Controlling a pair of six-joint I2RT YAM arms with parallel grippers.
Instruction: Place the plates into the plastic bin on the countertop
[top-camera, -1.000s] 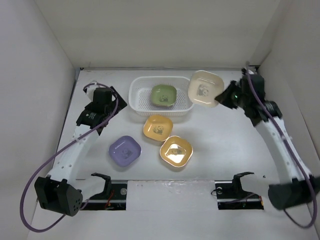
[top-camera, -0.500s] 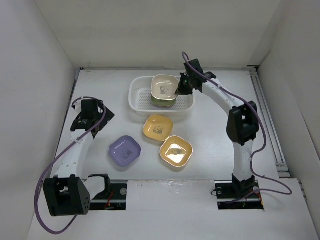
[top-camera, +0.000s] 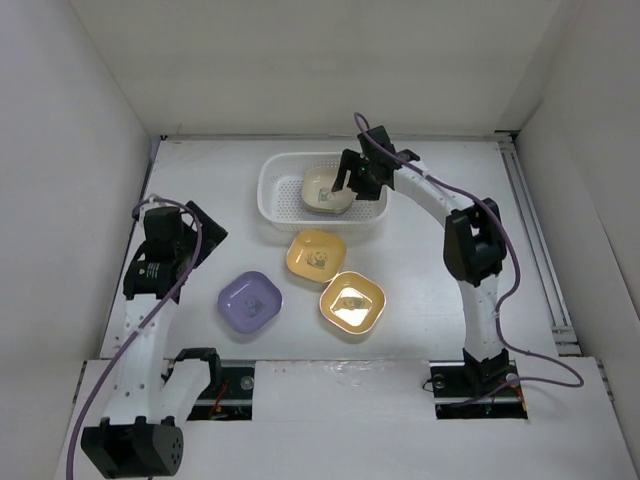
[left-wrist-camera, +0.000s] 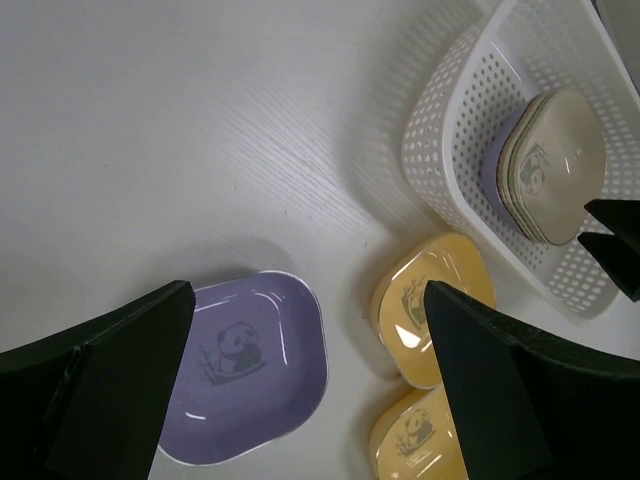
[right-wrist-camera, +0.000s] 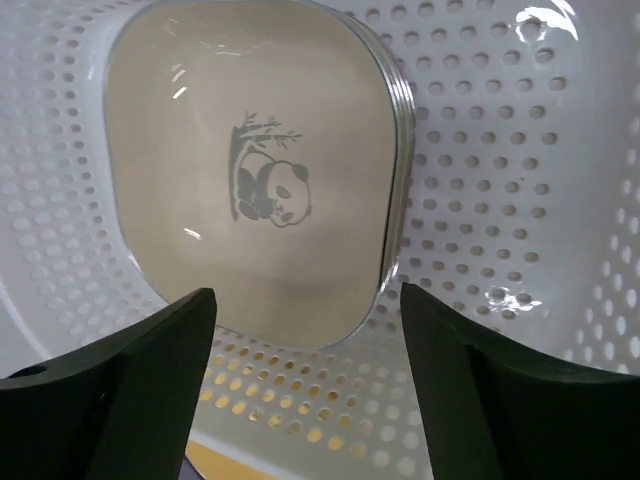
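The white plastic bin stands at the back of the countertop. A stack of plates lies inside it, a cream plate on top. My right gripper hovers open just above that stack, with nothing between its fingers. In front of the bin lie two orange-yellow plates and a purple plate. My left gripper hangs open and empty above the countertop, left of the purple plate. In the left wrist view the stack shows inside the bin.
Pale walls close in the countertop on the left, back and right. A metal rail runs along the right side. Purple cables trail from both arms. The perforated bin wall rises close around my right fingers.
My right gripper carried the cream plate from the right into the bin, set it on the stack and opened. The left arm drew back toward the near edge.
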